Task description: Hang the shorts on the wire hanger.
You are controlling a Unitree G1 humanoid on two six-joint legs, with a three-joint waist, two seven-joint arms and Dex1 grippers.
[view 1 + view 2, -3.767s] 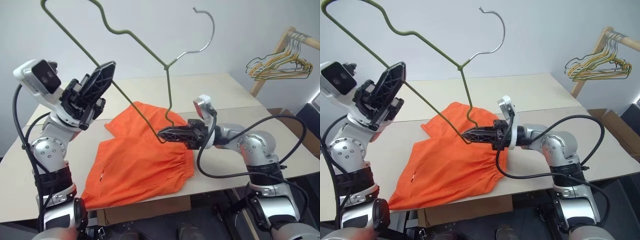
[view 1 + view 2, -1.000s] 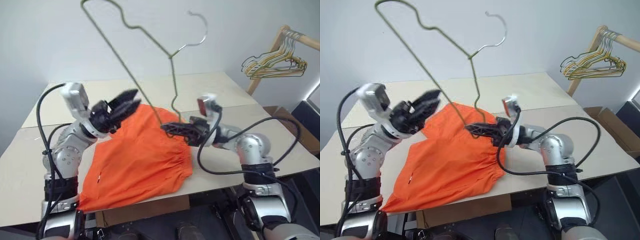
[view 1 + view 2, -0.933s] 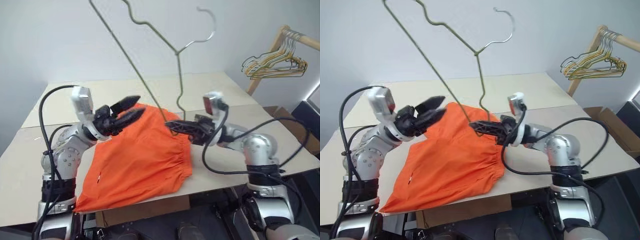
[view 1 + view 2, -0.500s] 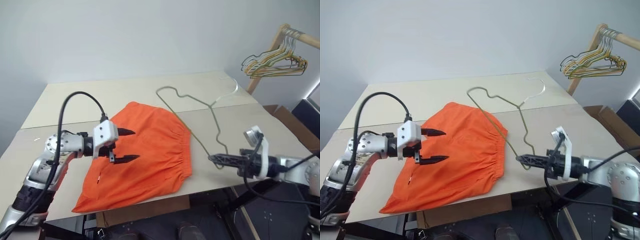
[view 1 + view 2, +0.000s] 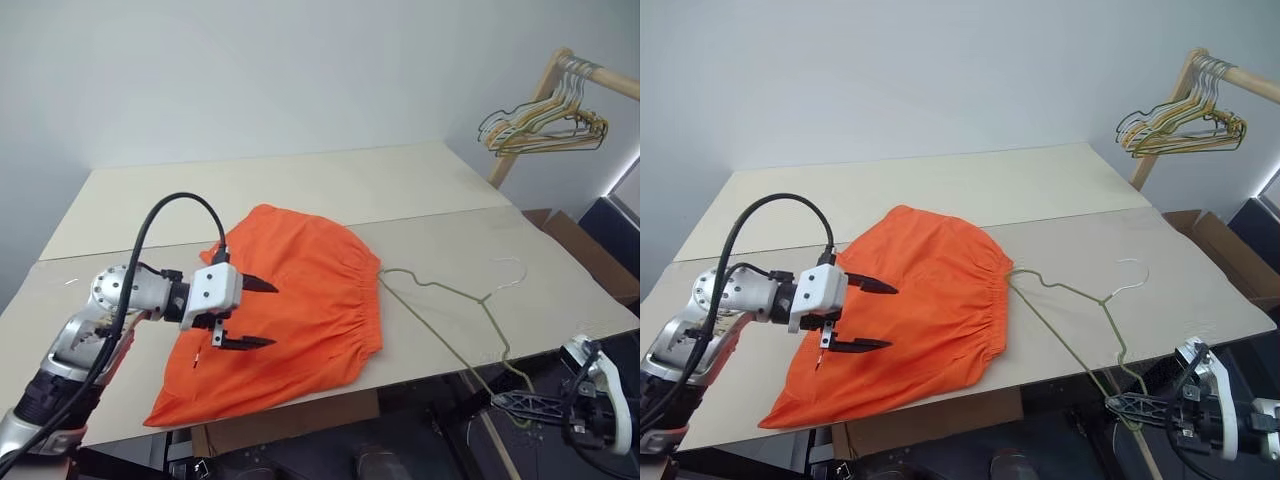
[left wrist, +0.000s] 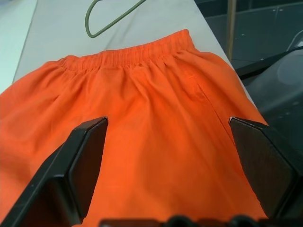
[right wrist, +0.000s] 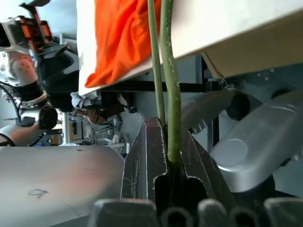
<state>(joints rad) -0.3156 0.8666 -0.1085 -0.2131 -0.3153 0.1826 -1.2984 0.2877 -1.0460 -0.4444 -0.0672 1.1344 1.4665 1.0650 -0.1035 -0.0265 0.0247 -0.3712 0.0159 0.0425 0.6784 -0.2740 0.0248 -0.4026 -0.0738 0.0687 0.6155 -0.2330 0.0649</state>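
Right wrist view, jaws clamping wire hanger (image 7: pixel 171 94)

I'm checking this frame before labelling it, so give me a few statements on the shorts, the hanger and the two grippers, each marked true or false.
1. The bright orange fabric shorts lie flat on the table. True.
2. The left gripper is shut on the shorts. False: it is open above them.
3. The right gripper is shut on the thin olive-grey wire hanger. True.
4. The shorts hang on the wire hanger. False: the hanger lies beside their waistband.
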